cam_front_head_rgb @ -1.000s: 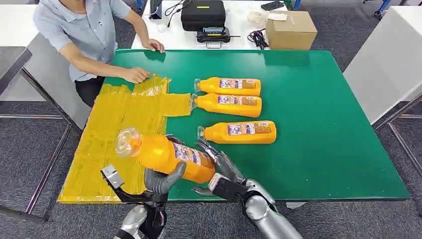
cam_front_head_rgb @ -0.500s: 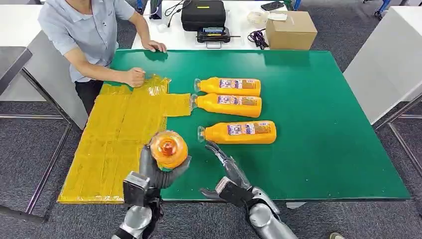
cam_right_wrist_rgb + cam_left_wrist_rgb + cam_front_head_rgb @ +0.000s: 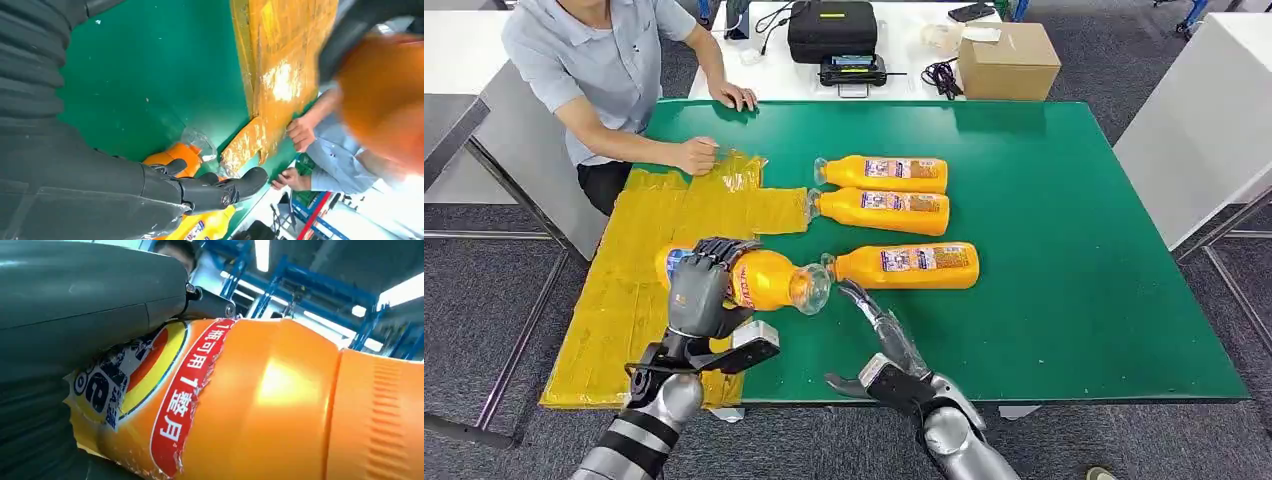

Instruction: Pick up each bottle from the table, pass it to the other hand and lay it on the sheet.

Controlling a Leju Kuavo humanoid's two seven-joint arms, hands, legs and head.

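Green table | three bottles lying | left robot hand holds fourth bottle | right robot hand empty, fingers spread

Orange bottles, yellow sheet, green table

Glossy orange plastic bottle showing a torn paper label, yellow sheet looking crinkly and shiny like film, table wearing matt green covering, cardboard box sitting matt brown.
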